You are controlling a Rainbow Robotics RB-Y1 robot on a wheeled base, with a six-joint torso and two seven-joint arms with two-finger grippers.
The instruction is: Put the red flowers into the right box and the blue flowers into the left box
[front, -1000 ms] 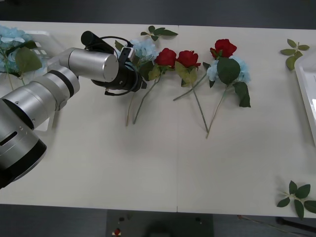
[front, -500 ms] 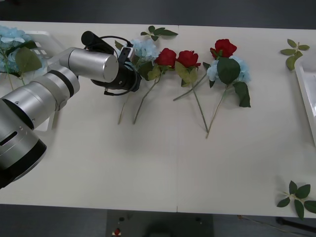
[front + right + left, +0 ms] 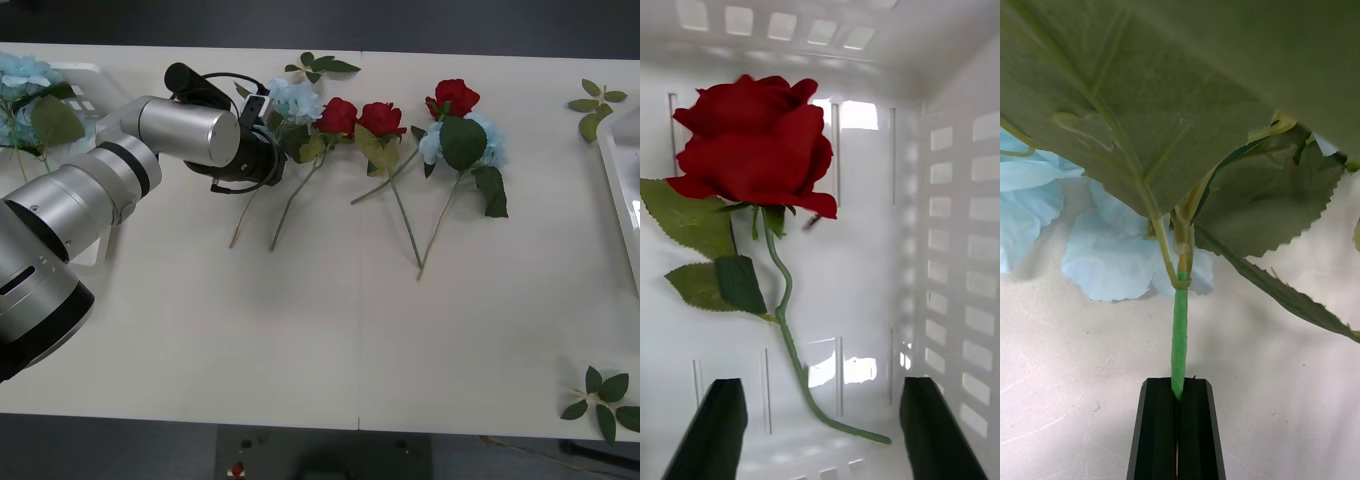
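My left gripper is shut on the green stem of a blue flower, just below its big leaves. That flower lies at the left end of the row on the table, with my left arm over it. Three red flowers lie to its right, with another blue flower beside the last. The left box holds blue flowers. My right gripper hangs open over a red rose lying in a white box with slotted walls. The right box's rim shows at the right edge.
Loose green leaf sprigs lie at the back middle, back right and front right. The rest of the table's front is bare.
The lower end of the held blue flower's stem has swung to the left on the table. The left arm has barely shifted.
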